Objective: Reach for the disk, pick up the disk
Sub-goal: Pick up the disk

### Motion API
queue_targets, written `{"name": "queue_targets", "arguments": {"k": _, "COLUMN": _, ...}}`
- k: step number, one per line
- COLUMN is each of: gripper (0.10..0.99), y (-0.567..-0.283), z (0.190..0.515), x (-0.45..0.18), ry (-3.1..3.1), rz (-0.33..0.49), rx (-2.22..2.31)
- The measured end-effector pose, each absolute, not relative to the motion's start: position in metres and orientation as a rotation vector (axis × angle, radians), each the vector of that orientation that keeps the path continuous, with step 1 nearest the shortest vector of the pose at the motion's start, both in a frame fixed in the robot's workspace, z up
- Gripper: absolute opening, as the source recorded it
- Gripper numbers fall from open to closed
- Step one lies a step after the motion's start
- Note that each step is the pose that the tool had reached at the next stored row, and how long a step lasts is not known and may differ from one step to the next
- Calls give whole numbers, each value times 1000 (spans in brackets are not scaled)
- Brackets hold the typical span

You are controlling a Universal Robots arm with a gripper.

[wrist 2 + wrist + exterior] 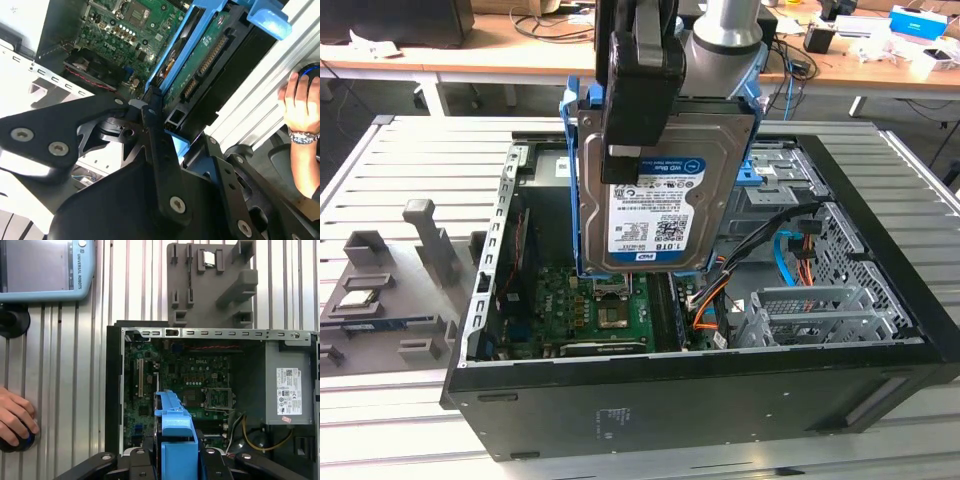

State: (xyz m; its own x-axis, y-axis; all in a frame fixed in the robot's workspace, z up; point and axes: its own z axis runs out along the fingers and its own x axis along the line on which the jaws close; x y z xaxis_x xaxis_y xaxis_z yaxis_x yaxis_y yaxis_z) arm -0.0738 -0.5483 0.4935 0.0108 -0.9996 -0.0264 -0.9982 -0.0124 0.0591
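Note:
The disk (665, 200), a silver hard drive with a white-and-blue label in a blue bracket, hangs upright above the open computer case (700, 390). My gripper (638, 150) is shut on its upper part, with a black finger lying over the label. In the second wrist view the gripper (167, 122) clamps the disk (202, 55) edge-on, its green circuit side showing. In the first wrist view the disk's blue bracket (175, 432) sits between the two fingers of the gripper (175, 462), over the motherboard (190, 385).
A grey fixture block (390, 290) holding a small square chip lies on the slatted table at the exterior view's left. The case holds a metal drive cage (820, 310) and orange and blue cables. A person's hand (15, 420) rests beside a teach pendant (45, 270).

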Motion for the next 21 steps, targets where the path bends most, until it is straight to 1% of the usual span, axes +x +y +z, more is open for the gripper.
{"name": "queue_targets", "arguments": {"k": 9, "gripper": 369, "y": -565, "z": 482, "x": -74, "ry": -2191, "rz": -94, "rx": 2217}}
{"name": "queue_targets", "arguments": {"k": 14, "gripper": 369, "y": -567, "z": 474, "x": -74, "ry": -2191, "rz": -94, "rx": 2216}}
{"name": "queue_targets", "arguments": {"k": 21, "gripper": 369, "y": -567, "z": 474, "x": -73, "ry": -2190, "rz": -94, "rx": 2216}}
